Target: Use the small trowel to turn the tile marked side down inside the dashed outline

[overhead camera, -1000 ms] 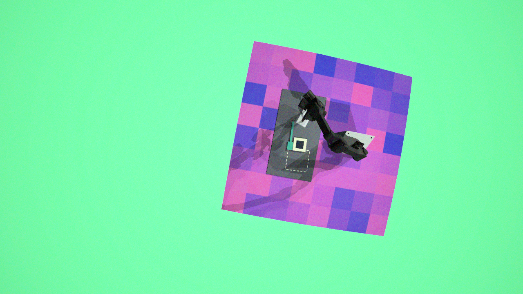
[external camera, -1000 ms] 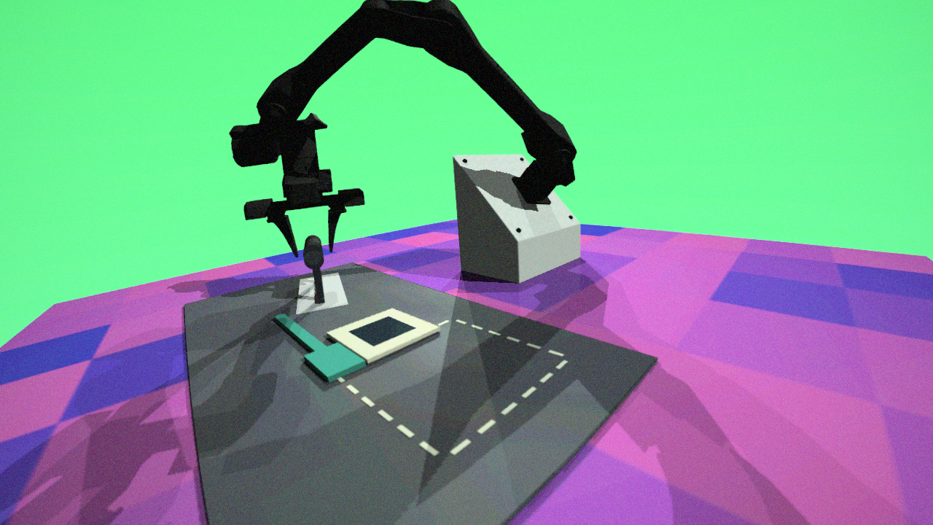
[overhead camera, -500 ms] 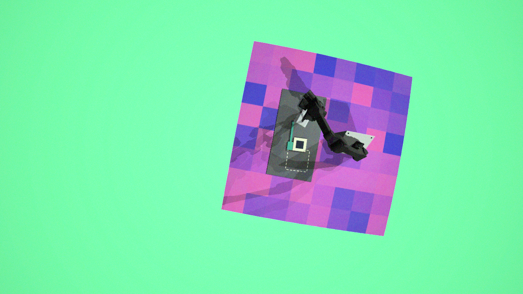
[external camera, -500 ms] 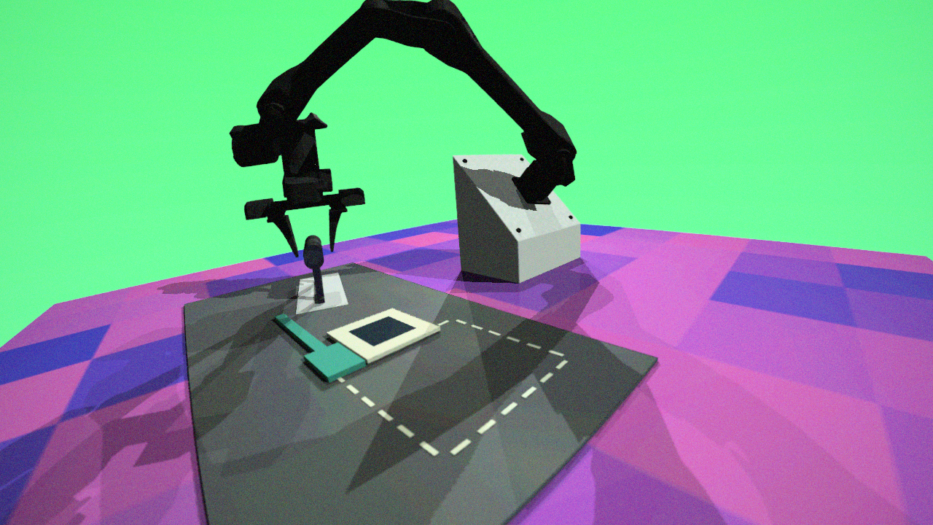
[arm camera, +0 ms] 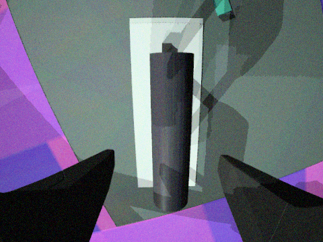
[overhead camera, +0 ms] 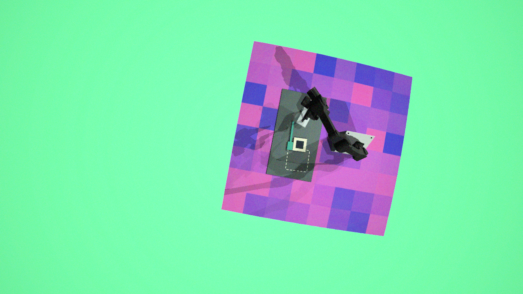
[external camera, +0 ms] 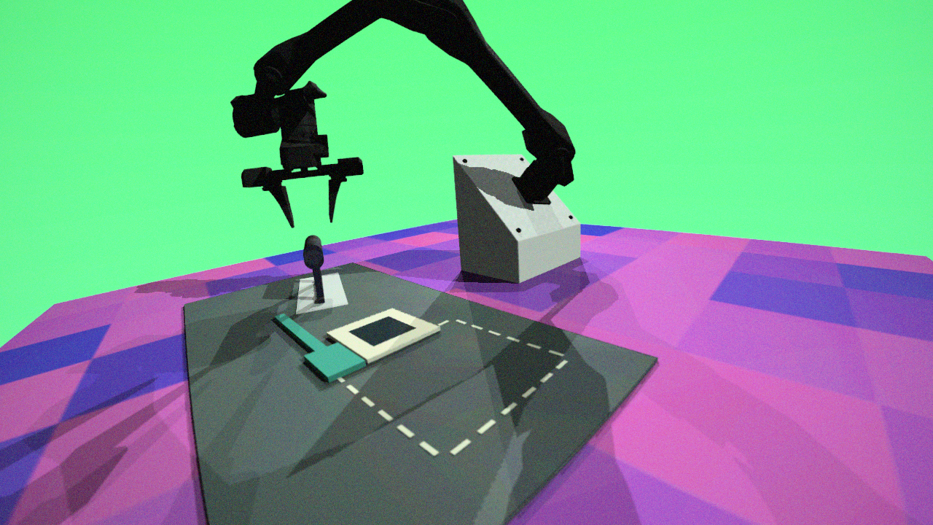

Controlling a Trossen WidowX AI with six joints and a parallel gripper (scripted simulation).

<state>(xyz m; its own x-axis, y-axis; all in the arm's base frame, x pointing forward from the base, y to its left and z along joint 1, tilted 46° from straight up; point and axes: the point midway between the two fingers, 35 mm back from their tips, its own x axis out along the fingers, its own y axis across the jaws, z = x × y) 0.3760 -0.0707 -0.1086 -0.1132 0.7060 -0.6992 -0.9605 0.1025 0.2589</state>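
Observation:
The small trowel [external camera: 313, 249] [arm camera: 172, 126] [overhead camera: 302, 121] stands on the dark mat [external camera: 261, 424] [overhead camera: 278, 109] [arm camera: 67, 50]. Its white blade lies flat and its dark handle points up. My gripper [external camera: 310, 222] [arm camera: 167, 160] [overhead camera: 306, 106] is open and hangs just above the handle top, touching nothing. The cream tile [external camera: 383, 331] [overhead camera: 299, 144] lies flat with its dark marked side up, just outside the dashed outline [external camera: 460, 446] [overhead camera: 296, 170].
A teal L-shaped strip [external camera: 332, 364] [overhead camera: 291, 136] lies against the tile's left side. The arm's grey base block [external camera: 509, 228] [overhead camera: 360, 136] stands behind the mat on the purple and pink checkered table [external camera: 750, 339] [overhead camera: 329, 204].

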